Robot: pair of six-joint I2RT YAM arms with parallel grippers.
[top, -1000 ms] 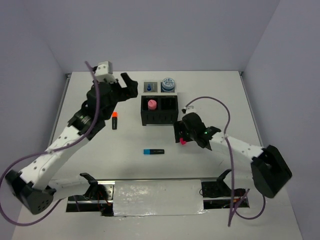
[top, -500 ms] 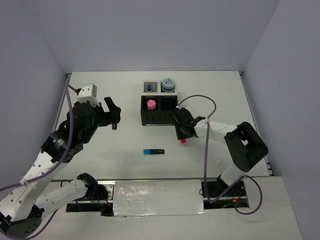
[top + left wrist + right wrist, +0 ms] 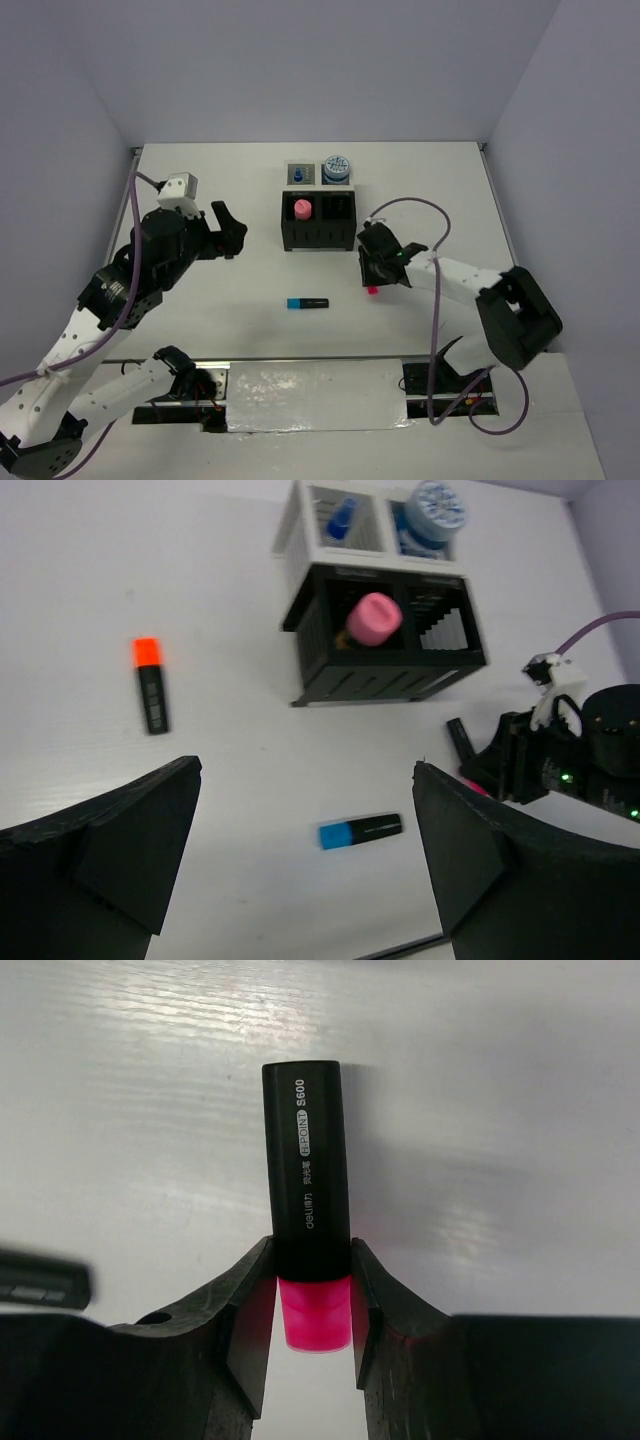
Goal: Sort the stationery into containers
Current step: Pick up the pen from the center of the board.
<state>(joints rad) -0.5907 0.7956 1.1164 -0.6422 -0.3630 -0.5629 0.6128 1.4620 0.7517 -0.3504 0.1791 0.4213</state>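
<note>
Pink-capped highlighter: short black barrel w/ white print, pink cap. Lies flat on table, just near-right of black box. Long axis runs far–near, cap toward near edge. R gripper jaws narrow, clamped at barrel/cap joint. L gripper jaws wide, empty.

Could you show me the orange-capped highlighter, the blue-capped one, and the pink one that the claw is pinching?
orange-capped highlighter (image 3: pixel 153 700), left wrist view, on its black barrel.
blue-capped highlighter (image 3: pixel 315 302), top view, on its black barrel.
pink-capped highlighter (image 3: pixel 306 1160), right wrist view, on its black barrel.
</note>
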